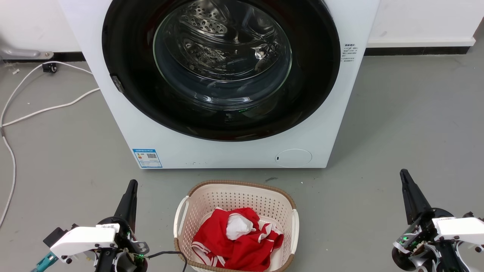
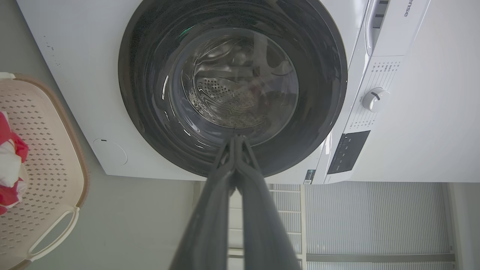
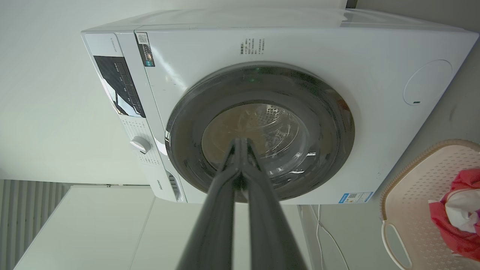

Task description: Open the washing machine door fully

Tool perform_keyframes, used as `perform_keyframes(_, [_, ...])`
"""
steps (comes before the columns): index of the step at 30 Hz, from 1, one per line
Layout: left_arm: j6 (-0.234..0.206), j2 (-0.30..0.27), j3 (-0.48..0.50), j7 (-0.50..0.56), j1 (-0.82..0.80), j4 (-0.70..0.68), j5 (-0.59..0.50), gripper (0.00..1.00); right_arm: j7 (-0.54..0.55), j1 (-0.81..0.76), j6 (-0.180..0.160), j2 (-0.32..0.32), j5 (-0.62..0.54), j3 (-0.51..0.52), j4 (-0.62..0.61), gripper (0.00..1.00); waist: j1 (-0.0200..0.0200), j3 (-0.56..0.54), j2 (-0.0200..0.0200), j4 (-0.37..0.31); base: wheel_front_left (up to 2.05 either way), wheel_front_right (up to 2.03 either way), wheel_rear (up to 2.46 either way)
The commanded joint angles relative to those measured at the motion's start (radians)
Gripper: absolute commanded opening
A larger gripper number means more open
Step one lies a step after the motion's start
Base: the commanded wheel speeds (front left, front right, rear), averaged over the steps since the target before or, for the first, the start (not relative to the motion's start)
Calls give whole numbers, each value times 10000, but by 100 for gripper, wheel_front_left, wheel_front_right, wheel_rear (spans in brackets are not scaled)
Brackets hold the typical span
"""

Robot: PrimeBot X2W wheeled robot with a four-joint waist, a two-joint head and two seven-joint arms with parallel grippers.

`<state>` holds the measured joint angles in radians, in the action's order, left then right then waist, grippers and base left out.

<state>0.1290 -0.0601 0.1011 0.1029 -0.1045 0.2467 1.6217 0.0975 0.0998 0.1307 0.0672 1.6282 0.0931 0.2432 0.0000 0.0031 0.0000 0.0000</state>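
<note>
The washing machine door (image 1: 317, 87), a wide glossy black disc with a bulging clear glass window, lies flat against the white machine front, closed. It also faces me in the left wrist view (image 2: 322, 93) and the right wrist view (image 3: 330, 123). My left gripper (image 1: 132, 184) hangs low at the lower left, fingers together, shut and empty (image 2: 236, 139). My right gripper (image 1: 404, 173) is at the lower right, likewise shut with nothing held (image 3: 240, 140). Both are well short of the door, above the floor.
A cream laundry basket (image 1: 234, 189) holding red and white clothes stands on the grey floor just before the machine, between my arms. White cables (image 1: 41, 109) trail on the floor at the left. A small round white flap (image 1: 293, 157) sits at the machine's lower right.
</note>
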Motion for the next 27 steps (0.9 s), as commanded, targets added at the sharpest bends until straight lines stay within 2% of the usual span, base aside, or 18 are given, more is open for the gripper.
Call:
perform_keyframes(1, [32,7,18,27,-77,9,-63,0,19,138,0,-19,-27,24,25,0,0,0,0,0,0,0,0])
perform_keyframes(8, [32,14,32,43,-79,10,-72,0,37,141,0,-32,-53,41,25,0,0,0,0,0,0,0,0])
perform_keyframes(9, [0,12,13,4,0,0,-13,100,11,1,0,-17,-2,25,2,100,0,0,0,0,0,0,0])
perform_keyframes(21, [-2,38,-435,-444,13,-283,-168,100,-483,-229,0,-54,-154,-299,-305,100,0,17,0,-2,0,0,0])
perform_keyframes(27, [0,-54,-660,-770,-41,-625,-608,100,-755,-298,0,-64,-830,-352,-591,100,0,30,0,-1,0,0,0])
